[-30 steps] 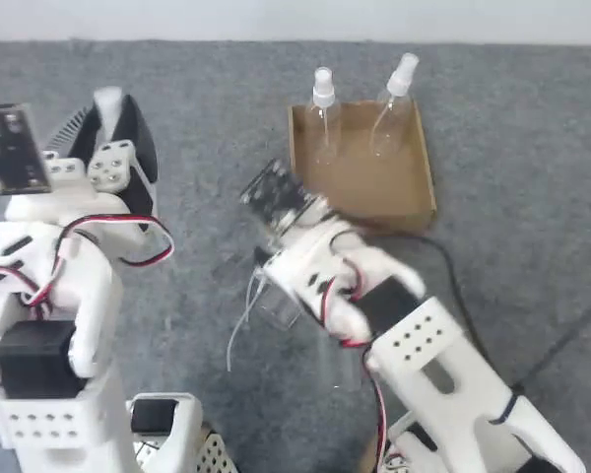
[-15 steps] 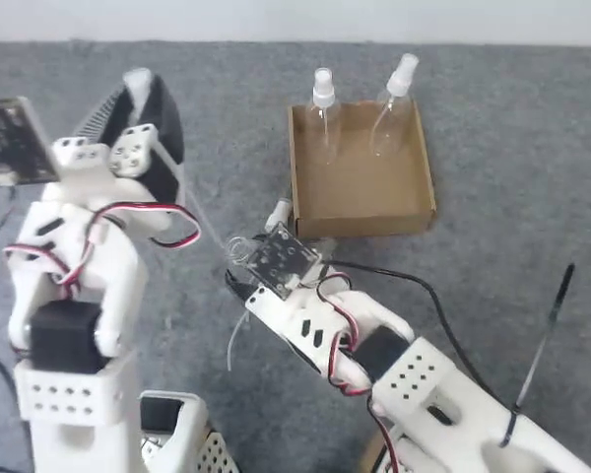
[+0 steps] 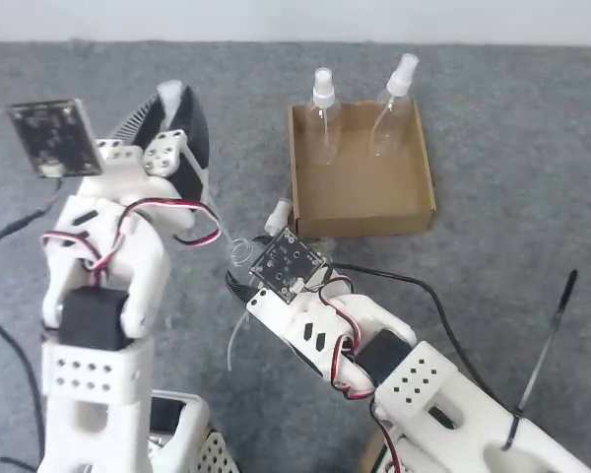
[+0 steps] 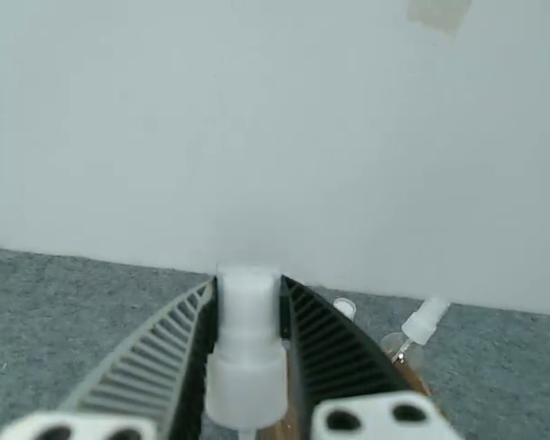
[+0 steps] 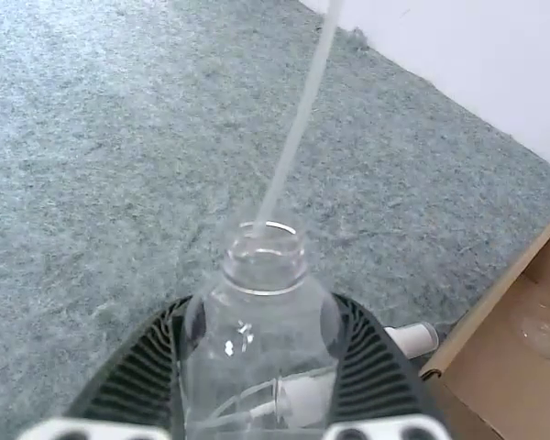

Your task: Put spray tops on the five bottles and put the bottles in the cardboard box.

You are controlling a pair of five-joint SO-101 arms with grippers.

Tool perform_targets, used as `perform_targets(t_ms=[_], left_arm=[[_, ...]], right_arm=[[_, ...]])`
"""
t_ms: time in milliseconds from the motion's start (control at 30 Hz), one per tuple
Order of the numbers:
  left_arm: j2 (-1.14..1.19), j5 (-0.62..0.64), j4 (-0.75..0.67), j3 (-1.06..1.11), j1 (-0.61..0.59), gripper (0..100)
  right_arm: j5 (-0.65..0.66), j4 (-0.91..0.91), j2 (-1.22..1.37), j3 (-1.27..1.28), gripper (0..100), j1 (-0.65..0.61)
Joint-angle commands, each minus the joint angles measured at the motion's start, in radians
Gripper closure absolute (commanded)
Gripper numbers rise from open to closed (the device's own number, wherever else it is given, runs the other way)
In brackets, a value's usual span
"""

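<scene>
Top nearer, clear bottle — tube perhaps inside

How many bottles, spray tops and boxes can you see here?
Bottles: 3 (two in the box, one in the right gripper)
Spray tops: 4 (two on the boxed bottles, one in the left gripper, one on the carpet beside the box)
Boxes: 1
Total: 8

white arms, red and black cables, black ribbed tool fingers.
</scene>
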Motion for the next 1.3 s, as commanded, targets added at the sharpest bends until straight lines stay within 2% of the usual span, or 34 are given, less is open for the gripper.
perform_targets(t_ms=[0, 133, 333, 467, 567, 767, 1000, 1167, 1267], left_arm=[[-0.005, 0.006, -0.044, 0.033, 0.005, 99], [-0.008, 0.005, -0.026, 0.067, 0.046, 99], [-0.008, 0.003, 0.109, 0.068, 0.109, 99], [-0.008, 0.003, 0.132, 0.077, 0.112, 99], [-0.008, 0.003, 0.14, 0.087, 0.124, 99], [-0.008, 0.002, 0.218, 0.085, 0.256, 99], [-0.006, -0.141, 0.232, 0.186, 0.261, 99], [-0.006, -0.153, 0.236, 0.24, 0.261, 98], [-0.009, -0.15, 0.235, 0.239, 0.258, 90]], right_arm=[[-0.009, -0.024, -0.041, -0.012, 99.3, -0.004], [-0.012, -0.024, -0.036, -0.012, 99.3, 0.016], [-0.021, -0.035, -0.036, -0.012, 99.3, 0.124], [-0.109, -0.036, -0.036, -0.015, 99.3, 0.139], [-0.112, -0.036, -0.036, -0.015, 99.3, 0.142], [-0.109, -0.036, -0.036, -0.014, 99.3, 0.142], [-0.114, -0.036, -0.036, -0.012, 99.3, 0.143], [-0.115, -0.036, -0.041, -0.012, 99.3, 0.143], [-0.115, -0.038, -0.036, -0.012, 99.3, 0.143]])
